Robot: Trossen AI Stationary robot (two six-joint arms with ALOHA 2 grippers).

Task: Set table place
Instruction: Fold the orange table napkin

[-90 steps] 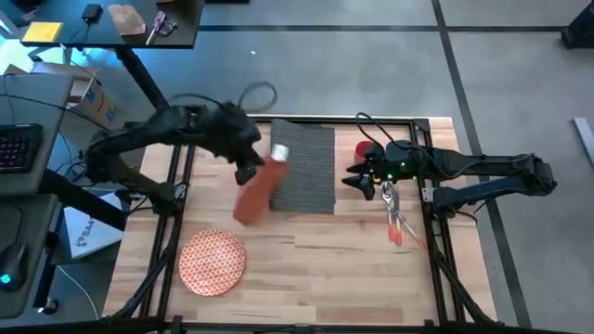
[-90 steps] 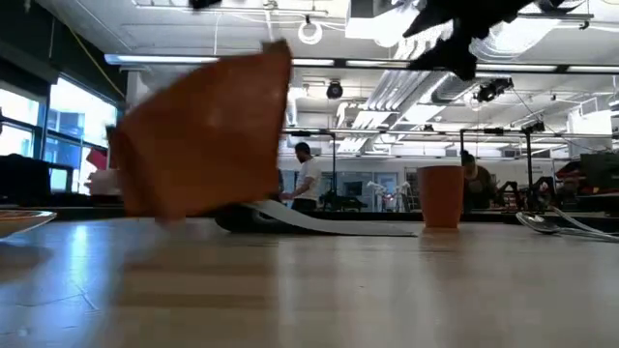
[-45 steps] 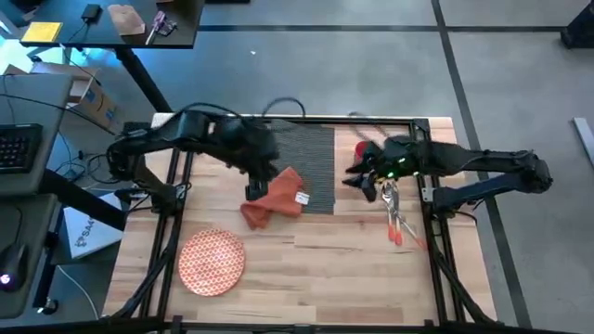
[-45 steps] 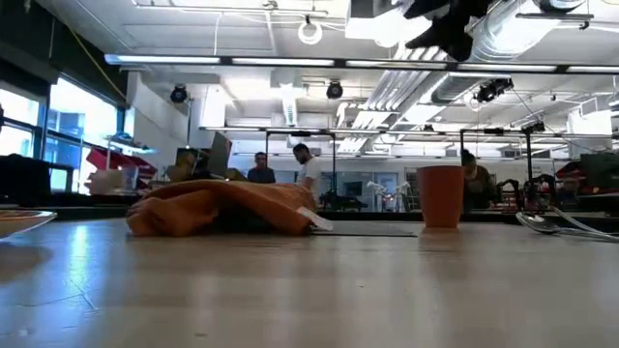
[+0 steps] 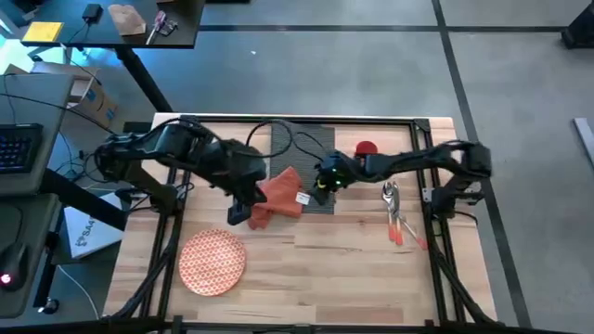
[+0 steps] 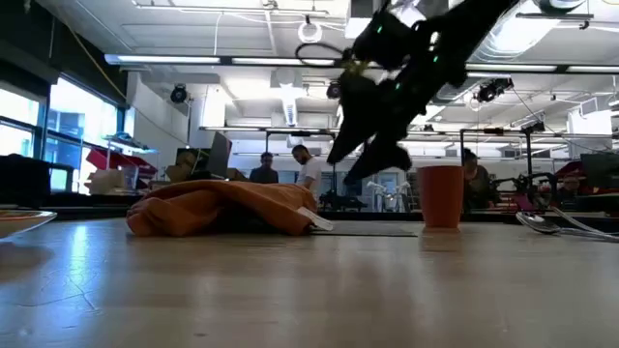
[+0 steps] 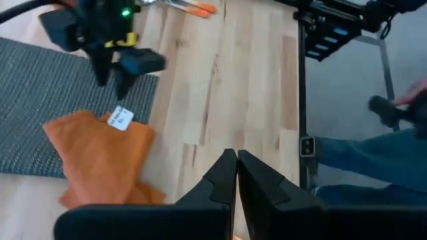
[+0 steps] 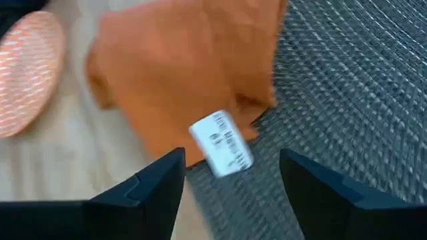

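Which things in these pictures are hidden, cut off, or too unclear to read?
- White tag on the napkin: print blurred in the right wrist view, too small elsewhere.
- Placemat: in the high view, both arms and the napkin cover part of it.
- Plate: cut by the low view's left edge.
- Cutlery: too small in the high view to count the pieces.
- Right gripper: in the low view, whether it touches the napkin is unclear.
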